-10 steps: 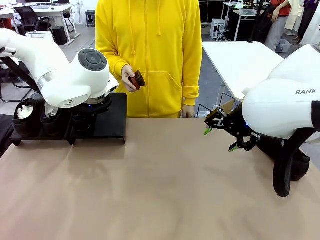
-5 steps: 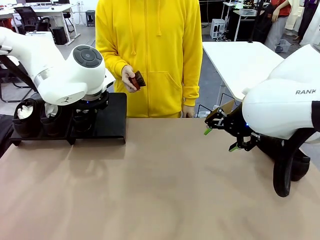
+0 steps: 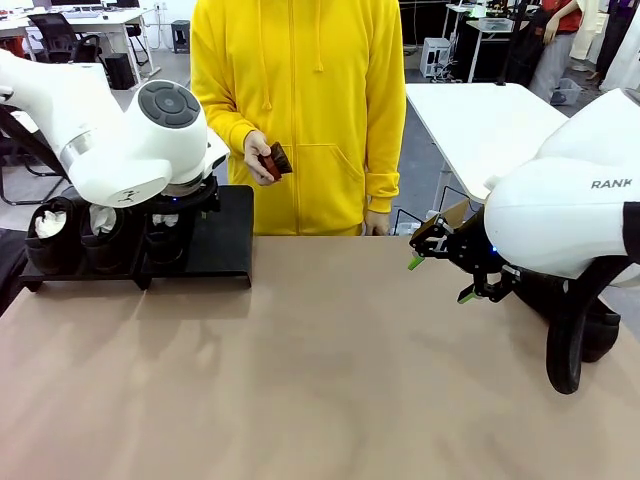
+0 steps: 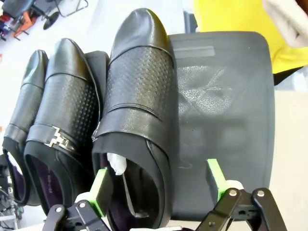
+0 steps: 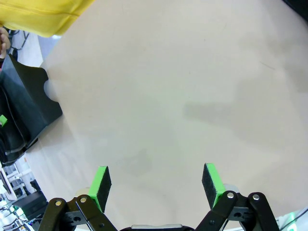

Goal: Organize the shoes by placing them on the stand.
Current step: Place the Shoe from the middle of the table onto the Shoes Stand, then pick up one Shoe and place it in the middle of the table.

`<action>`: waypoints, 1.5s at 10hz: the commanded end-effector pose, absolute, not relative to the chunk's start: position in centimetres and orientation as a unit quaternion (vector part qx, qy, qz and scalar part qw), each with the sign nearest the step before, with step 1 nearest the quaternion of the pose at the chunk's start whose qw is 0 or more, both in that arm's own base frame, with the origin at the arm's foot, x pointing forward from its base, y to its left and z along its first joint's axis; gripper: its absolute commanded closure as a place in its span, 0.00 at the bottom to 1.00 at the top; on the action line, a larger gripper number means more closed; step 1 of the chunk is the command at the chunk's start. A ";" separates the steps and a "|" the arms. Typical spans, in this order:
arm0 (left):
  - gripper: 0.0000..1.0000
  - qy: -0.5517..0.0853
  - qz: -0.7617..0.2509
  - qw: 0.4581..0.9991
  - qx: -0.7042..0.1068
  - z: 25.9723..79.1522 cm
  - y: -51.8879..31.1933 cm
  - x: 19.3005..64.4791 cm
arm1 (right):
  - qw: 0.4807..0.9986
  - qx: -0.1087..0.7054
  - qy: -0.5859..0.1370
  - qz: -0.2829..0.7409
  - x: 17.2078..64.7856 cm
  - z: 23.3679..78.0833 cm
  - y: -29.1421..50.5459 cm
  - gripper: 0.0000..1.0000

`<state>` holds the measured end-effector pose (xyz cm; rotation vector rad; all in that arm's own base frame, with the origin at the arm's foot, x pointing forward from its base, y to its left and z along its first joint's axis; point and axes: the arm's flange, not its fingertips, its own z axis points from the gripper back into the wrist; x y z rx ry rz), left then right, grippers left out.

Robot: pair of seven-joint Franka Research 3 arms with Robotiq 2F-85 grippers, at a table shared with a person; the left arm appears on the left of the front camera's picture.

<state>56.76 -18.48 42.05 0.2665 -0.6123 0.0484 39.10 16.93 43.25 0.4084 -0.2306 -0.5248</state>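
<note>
- Three shoes stood side by side on the stand (image 4: 226, 120) at the desk's (image 3: 330, 370) far left; in the left wrist view the third shoe (image 4: 137, 110) sat on the right-hand platform, beside the buckled shoe (image 4: 60, 120) and an outer shoe (image 4: 24, 110); half of that platform lay bare.
- The left tool (image 4: 161, 185) hung over the third shoe's heel with its jaws apart, one green pad at the heel opening's left side, the other over bare platform to the shoe's right; it gripped nothing.
- The right tool (image 5: 156, 185) hovered above bare desk, jaws wide, empty; in the front view it (image 3: 440, 265) sat right of centre.
- The person stood at the far side holding a small reddish-brown object (image 3: 273, 160).
- Handling, as a judgement: the shoes looked light, with glossy leather likely to slip under a shallow pinch; the toe and perforated vamp seemed firm, the collar softer; white paper (image 4: 117, 163) stuffed inside should keep the upper from collapsing.
- Best hold seemed across the heel collar or the sides near the opening, pads well down; a toe grip would likely slide.
</note>
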 end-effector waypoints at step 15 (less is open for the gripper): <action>0.00 -0.183 -0.009 0.981 -0.066 54.0 -25.1 44.6 | 0.990 0.103 -0.071 -0.068 45.2 43.8 8.3 0.00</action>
